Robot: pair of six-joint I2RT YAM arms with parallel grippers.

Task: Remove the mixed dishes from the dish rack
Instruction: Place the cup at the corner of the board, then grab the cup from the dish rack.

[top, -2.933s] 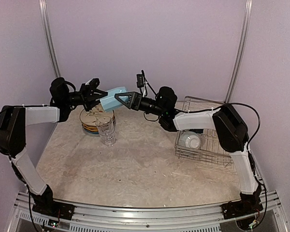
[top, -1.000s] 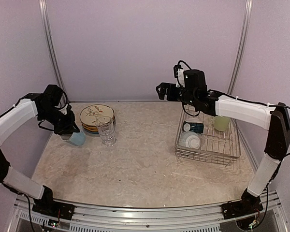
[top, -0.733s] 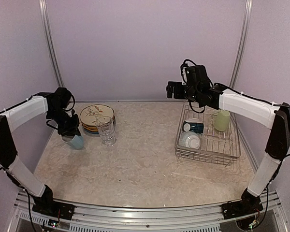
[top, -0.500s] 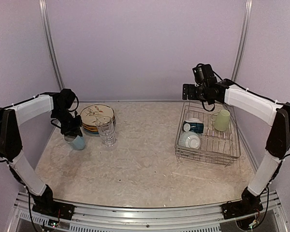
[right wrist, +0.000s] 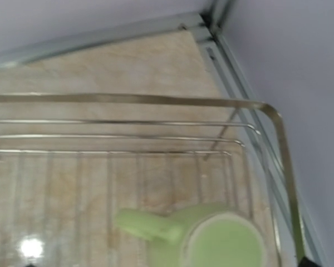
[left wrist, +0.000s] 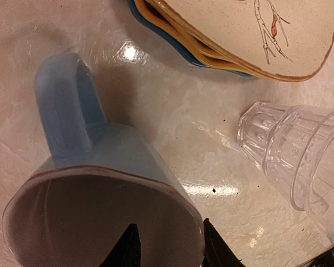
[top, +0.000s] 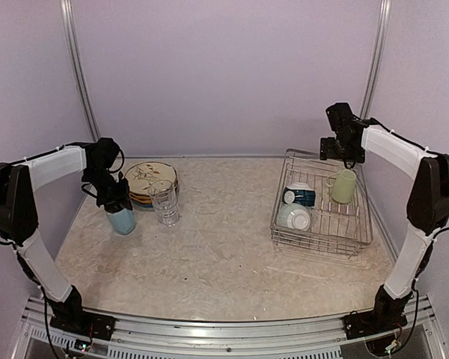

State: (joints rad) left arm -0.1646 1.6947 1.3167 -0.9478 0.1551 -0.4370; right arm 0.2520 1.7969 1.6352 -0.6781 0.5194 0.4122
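At the left of the worktop [top: 224, 258], seen from above, my left hand [top: 118, 203] is letting go of the light blue mug [top: 122, 221], upright beside the glass tumbler [top: 165, 202] and stacked plates [top: 146, 179]. My right hand [top: 335, 148] is hovering over the far edge of the dish rack [top: 322, 245]. In the left wrist view, its fingers [left wrist: 127, 253] are open around the mug's rim. In the right wrist view, the pale green mug [right wrist: 217, 239] is sitting in the rack, and I cannot tell that hand's opening.
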